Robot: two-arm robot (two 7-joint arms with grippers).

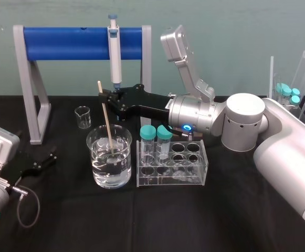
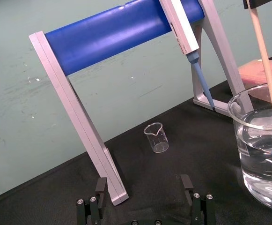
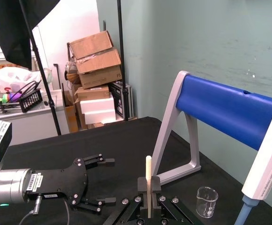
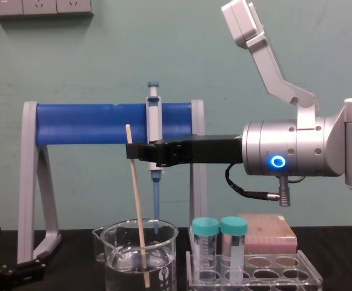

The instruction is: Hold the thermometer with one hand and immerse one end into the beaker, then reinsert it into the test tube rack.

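The thermometer (image 1: 106,121) is a thin cream rod, tilted a little, with its lower end in the water of the wide glass beaker (image 1: 97,163). My right gripper (image 1: 104,97) reaches in from the right and is shut on the rod near its top, above the beaker. In the chest view the thermometer (image 4: 136,200) runs from the right gripper (image 4: 130,150) down into the beaker (image 4: 163,267). The clear test tube rack (image 1: 189,168) stands just right of the beaker. My left gripper (image 1: 43,157) is held open above the table at the left, holding nothing.
Behind the beaker, a grey stand with a blue bar (image 1: 73,44) carries a hanging pipette (image 1: 114,52). A small glass beaker (image 1: 82,116) sits near it. Two teal-capped tubes (image 1: 148,142) stand in the rack. Behind the rack lies a pink box (image 4: 263,233).
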